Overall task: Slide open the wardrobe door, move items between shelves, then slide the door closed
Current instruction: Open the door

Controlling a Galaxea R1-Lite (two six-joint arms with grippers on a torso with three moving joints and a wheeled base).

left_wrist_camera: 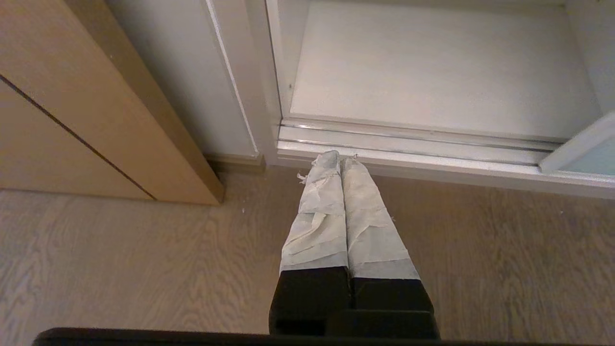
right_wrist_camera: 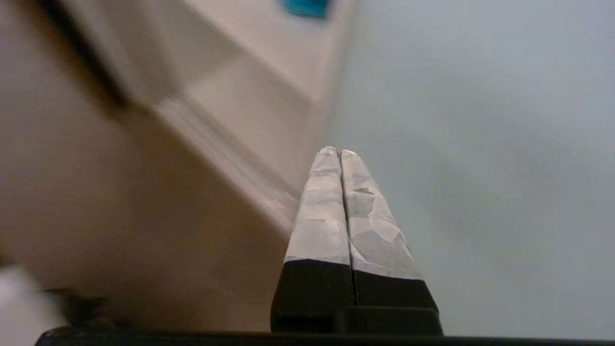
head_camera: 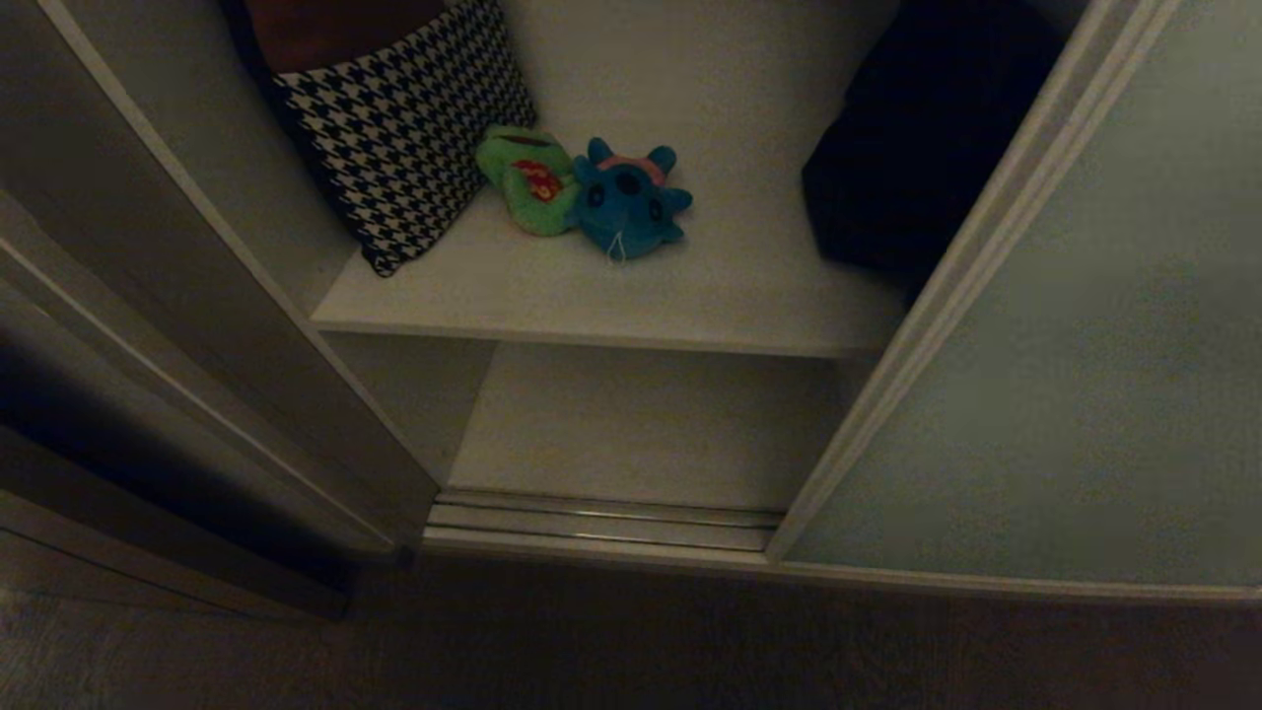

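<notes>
Beyond your right gripper (right_wrist_camera: 340, 153), pressed shut and empty beside the pale grey-green sliding door (right_wrist_camera: 480, 144), waits the teal plush toy (right_wrist_camera: 305, 7); open, then reach.

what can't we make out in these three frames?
- Black bag: head view, its right part hidden behind the sliding wardrobe door, top cut by the frame edge.
- Houndstooth bag: head view, top cut off by the edge.
- Teal plush: right wrist view, blurred and cut off at the top; green plush not in that view.
- Both arms: outside the head view.
</notes>
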